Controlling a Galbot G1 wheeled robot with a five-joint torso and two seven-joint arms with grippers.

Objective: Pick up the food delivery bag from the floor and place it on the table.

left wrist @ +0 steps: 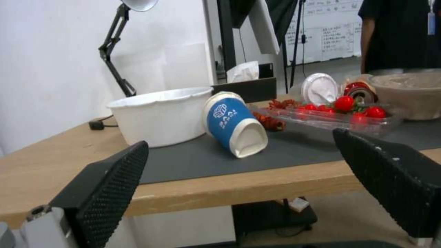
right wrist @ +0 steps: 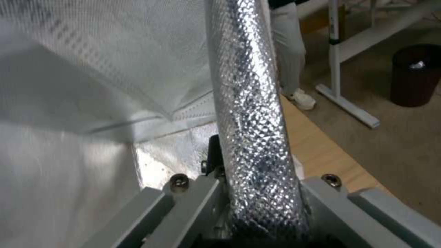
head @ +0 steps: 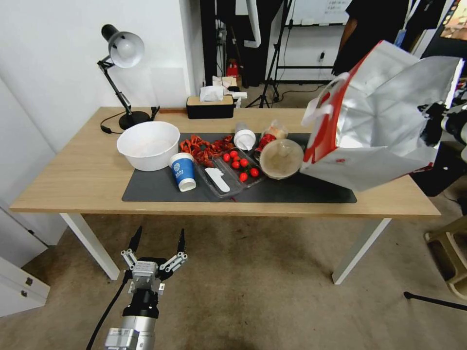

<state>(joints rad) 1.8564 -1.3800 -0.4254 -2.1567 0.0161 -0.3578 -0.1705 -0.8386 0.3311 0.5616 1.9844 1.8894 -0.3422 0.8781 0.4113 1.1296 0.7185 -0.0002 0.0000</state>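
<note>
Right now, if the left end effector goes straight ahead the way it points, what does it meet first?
Probably the table front edge: the open left end effector hangs below it over the floor. Beyond lies a tipped blue paper cup. Depth is unclear.

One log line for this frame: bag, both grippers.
food delivery bag: airborne, tilted over table right end | right gripper: shut on bag rim | left gripper: open, low before table

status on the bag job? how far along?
Done: the bag is off the floor, gripped at its foil rim by the right gripper. In hand: it hangs tilted above the right end of the table, open mouth facing the robot; whether its lower edge touches is unclear. Left: set it down and release. The left gripper waits open, low in front of the table.
</note>
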